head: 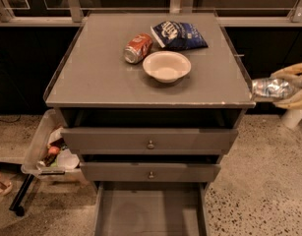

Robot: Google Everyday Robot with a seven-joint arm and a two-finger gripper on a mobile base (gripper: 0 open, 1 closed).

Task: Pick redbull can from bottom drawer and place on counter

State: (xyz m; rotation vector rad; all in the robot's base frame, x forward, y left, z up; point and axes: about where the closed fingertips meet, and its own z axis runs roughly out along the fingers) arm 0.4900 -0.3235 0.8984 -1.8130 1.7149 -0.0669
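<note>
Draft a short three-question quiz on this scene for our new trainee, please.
1. True or false: the redbull can lies in the bottom drawer.
2. Which lies on its side on the counter? A) red soda can B) water bottle C) mug
3. Fill in: the end effector, just beyond the counter's right edge, is shut on the ____.
Key: 1 false; 2 A; 3 redbull can.
</note>
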